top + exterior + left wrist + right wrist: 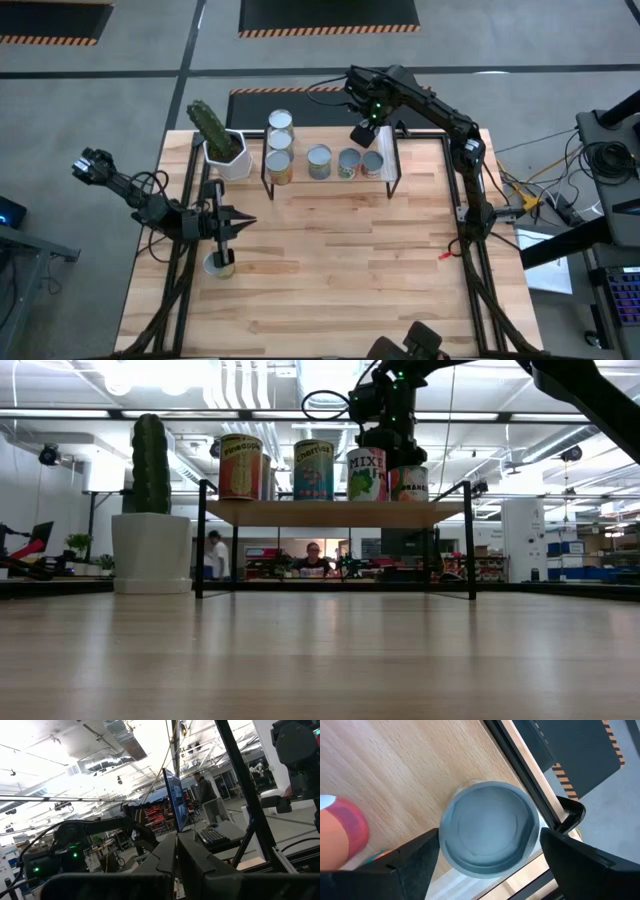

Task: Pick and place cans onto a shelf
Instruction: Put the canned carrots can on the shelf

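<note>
My left gripper (232,228) rests closed and empty at the table's left edge, over one can (219,264). Seven cans line the shelf (330,185) farther right. My right gripper (363,134) hangs spread around the rightmost can (489,827), not squeezing it.

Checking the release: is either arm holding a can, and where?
Neither: right gripper jaws stand open, either side of the can on the shelf; left gripper shut, empty.

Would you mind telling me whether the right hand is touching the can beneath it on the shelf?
Cannot tell. In the right wrist view the right hand straddles the can with its fingers spread, but no clear gap or contact shows at either side.
</note>
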